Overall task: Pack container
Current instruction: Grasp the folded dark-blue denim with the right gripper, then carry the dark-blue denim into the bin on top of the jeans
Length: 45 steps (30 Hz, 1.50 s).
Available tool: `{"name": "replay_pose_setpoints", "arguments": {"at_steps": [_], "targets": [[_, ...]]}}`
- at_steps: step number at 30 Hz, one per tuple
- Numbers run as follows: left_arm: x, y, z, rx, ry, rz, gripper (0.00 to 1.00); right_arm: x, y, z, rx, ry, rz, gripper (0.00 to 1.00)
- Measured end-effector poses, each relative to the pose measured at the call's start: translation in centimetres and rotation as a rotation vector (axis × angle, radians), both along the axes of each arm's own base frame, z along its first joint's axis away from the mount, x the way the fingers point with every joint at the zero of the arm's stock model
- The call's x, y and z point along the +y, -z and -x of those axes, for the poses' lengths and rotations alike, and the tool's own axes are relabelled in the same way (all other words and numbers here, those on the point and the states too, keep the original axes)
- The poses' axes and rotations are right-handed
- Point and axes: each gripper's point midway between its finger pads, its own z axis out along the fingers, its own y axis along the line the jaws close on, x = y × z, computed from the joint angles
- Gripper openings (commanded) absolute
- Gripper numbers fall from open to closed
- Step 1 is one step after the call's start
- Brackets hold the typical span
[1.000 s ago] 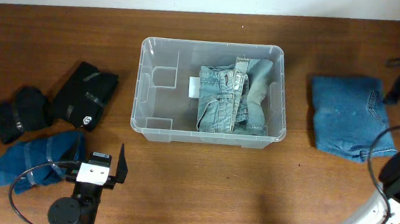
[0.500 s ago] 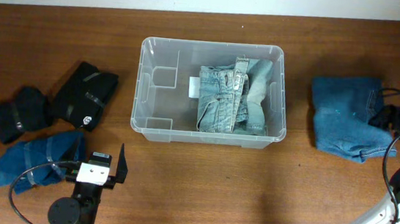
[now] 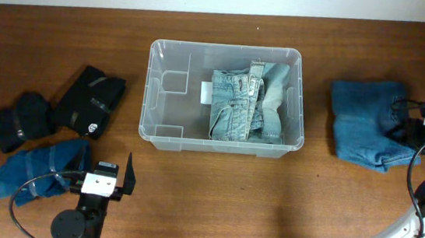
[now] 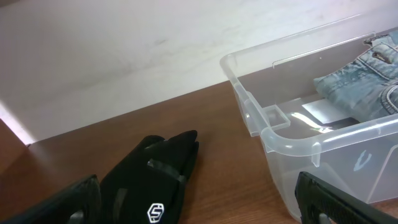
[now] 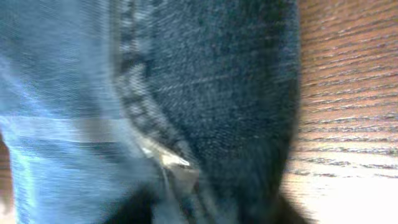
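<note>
Container point(image 3: 151, 90) label point(image 3: 206, 92) seemingly blank, left pincer point(image 4: 196, 203) wide, right pincer point(image 3: 408, 132) at jeans point(image 3: 360, 125), state untellable.

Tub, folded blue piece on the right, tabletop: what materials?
Container: clear, glossy moulded plastic; contents show through. Folded blue garment: likely denim, matte weave with stitched seams. Table: brown wood grain, possibly veneer or laminate.
</note>
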Motion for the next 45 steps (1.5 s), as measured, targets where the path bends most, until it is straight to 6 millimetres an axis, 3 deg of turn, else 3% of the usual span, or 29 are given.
{"name": "replay_pose_setpoints", "arguments": {"at_steps": [9,14,19,26,29,30,35,40,45], "targets": [[0.0,0.0,0.0,0.000,0.000,0.000,0.99,1.4,-0.8,0.2,0.041,0.121,-0.118,0.04],[0.0,0.0,0.0,0.000,0.000,0.000,0.99,3.8,-3.2,0.5,0.129,0.158,-0.247,0.04],[0.0,0.0,0.0,0.000,0.000,0.000,0.99,7.1,-11.0,-1.6,0.091,0.097,-0.350,0.04],[0.0,0.0,0.0,0.000,0.000,0.000,0.99,11.2,-20.0,-4.7,-0.041,-0.003,-0.283,0.04],[0.0,0.0,0.0,0.000,0.000,0.000,0.99,14.6,-25.0,-6.3,-0.148,-0.041,-0.238,0.04],[0.0,0.0,0.0,0.000,0.000,0.000,0.99,15.1,-25.8,-6.4,-0.165,-0.044,-0.235,0.04],[0.0,0.0,0.0,0.000,0.000,0.000,0.99,20.7,-33.6,-6.8,-0.315,-0.037,-0.231,0.04],[0.0,0.0,0.0,0.000,0.000,0.000,0.99,25.7,-38.4,-4.9,-0.344,0.062,-0.257,0.04],[0.0,0.0,0.0,0.000,0.000,0.000,0.99,30.0,-38.8,-3.9,-0.288,0.147,-0.255,0.04]]}}
